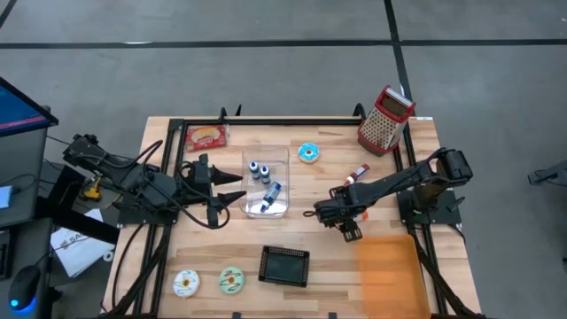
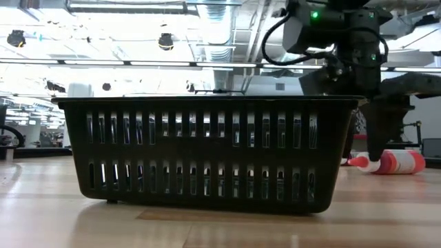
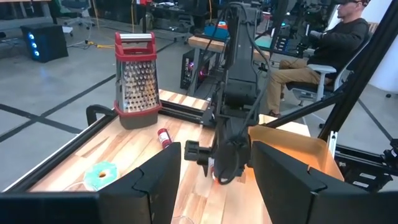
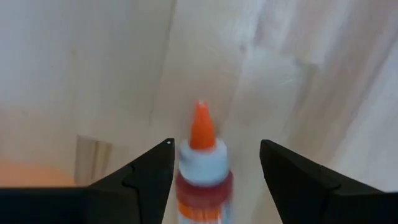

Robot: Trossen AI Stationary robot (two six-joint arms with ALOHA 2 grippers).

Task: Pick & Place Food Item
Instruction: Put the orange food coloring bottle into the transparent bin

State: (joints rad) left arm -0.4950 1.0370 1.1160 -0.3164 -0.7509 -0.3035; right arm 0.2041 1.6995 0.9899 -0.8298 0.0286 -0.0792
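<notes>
Right gripper (image 4: pixel 214 163) centre-right of the table, jaws spread wide either side of a red bottle (image 4: pixel 203 174) — not gripping it, left gripper (image 3: pixel 211 180) centre-left, jaws open, empty.

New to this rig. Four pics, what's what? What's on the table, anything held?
It is a two-armed robot at a wooden table.

One picture looks straight down, one looks level across the tabletop, and two come from cameras on the wrists.

The right hand points down, fingers open either side of a small red bottle with an orange tip that lies on the wood. Nothing is held yet. The left hand waits at a clear tray of small bottles, open and empty.

Also on the table are a black basket, a red grater, three donuts and a red packet.

A person sits beyond the table.
</notes>
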